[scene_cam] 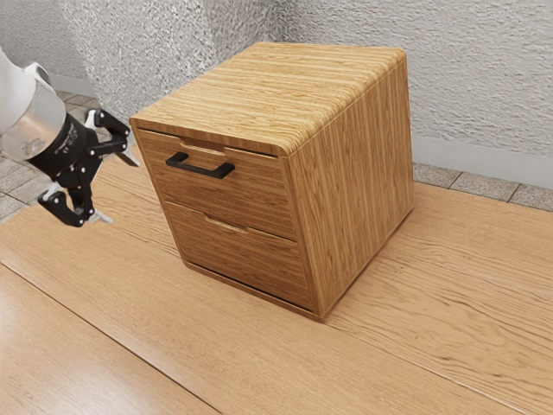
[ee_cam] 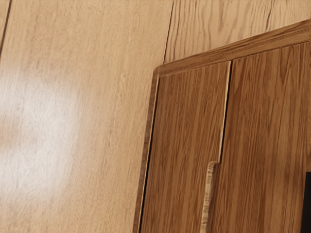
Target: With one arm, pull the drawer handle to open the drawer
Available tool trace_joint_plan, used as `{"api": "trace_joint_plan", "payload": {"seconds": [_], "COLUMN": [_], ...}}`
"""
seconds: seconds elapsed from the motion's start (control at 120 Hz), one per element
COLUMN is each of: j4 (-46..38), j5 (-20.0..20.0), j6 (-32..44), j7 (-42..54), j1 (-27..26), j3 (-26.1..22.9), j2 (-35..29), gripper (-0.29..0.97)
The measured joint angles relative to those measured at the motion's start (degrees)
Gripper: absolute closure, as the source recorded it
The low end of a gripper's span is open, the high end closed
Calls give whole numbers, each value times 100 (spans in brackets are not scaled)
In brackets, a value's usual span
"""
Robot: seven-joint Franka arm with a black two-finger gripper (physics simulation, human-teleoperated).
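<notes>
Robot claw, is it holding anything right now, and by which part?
Nothing is held. The gripper is open and empty, clear of the black handle on the top drawer.

A rough grey plaster wall (scene_cam: 484, 69) with a pale skirting board (scene_cam: 484, 160) meets a strip of grey stone tiles (scene_cam: 488, 184), fronted by broad light wooden planks (scene_cam: 173, 346) bearing a soft glare (ee_cam: 43, 141).
</notes>
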Motion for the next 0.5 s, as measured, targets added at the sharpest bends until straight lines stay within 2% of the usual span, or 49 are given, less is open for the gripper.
{"api": "trace_joint_plan", "payload": {"seconds": [0.5], "j4": [527], "j5": [-28], "j6": [248], "j7": [-138], "j1": [-55], "j3": [-79], "j2": [667], "gripper": [0]}}
